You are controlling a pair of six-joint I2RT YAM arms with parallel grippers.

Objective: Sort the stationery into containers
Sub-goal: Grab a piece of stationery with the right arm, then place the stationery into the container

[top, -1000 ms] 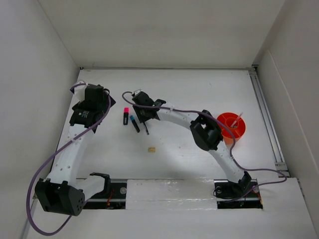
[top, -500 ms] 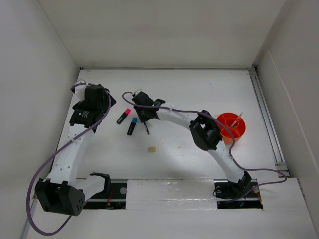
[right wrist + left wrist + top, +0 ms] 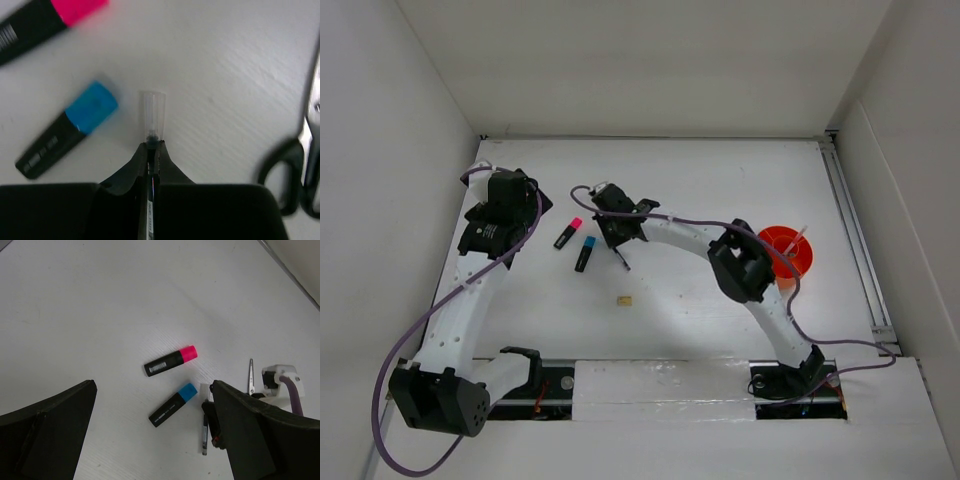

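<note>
My right gripper [image 3: 617,238] [image 3: 152,146] is shut on a dark pen [image 3: 152,107] with a clear cap, low over the table. A blue-black marker [image 3: 584,253] [image 3: 67,130] and a pink-black marker [image 3: 566,233] [image 3: 50,17] lie just left of it. Black-handled scissors [image 3: 295,170] [image 3: 251,376] lie on its other side. A tan eraser [image 3: 623,298] lies nearer the front. The orange cup [image 3: 783,252] stands at the right with a thin pen [image 3: 799,236] in it. My left gripper [image 3: 505,205] [image 3: 153,387] is open and empty, high above the markers.
White walls close in the table on the left, back and right. A rail [image 3: 855,235] runs along the right edge. A purple cable [image 3: 690,224] trails along my right arm.
The two markers turned, the pink one from upright to slanted. My right gripper has shifted slightly right with the pen in it. The left arm barely moved.
</note>
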